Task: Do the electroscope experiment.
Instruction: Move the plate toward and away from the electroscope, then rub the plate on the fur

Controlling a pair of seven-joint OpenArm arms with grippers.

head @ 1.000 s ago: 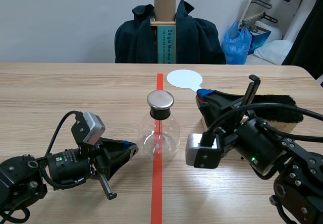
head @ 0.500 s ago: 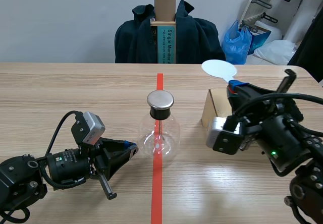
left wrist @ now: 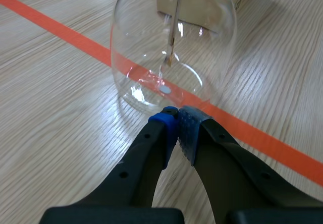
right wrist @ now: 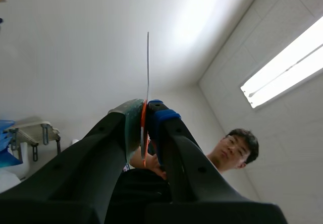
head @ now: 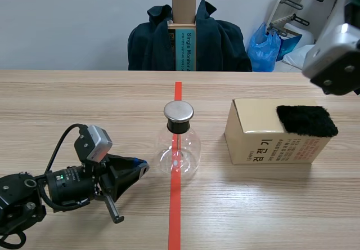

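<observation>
On the table, astride the tape line: electroscope; left jaws pinched together, empty, just beside its glass base. Right jaws, raised high, clamp the thin paddle. Judgement: lower paddle slowly toward metal cap, avoiding the glass.

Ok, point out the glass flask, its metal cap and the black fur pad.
glass flask (head: 178, 151), scene view, round body.
metal cap (head: 179, 111), scene view, top face.
black fur pad (head: 306, 120), scene view, middle.
</observation>
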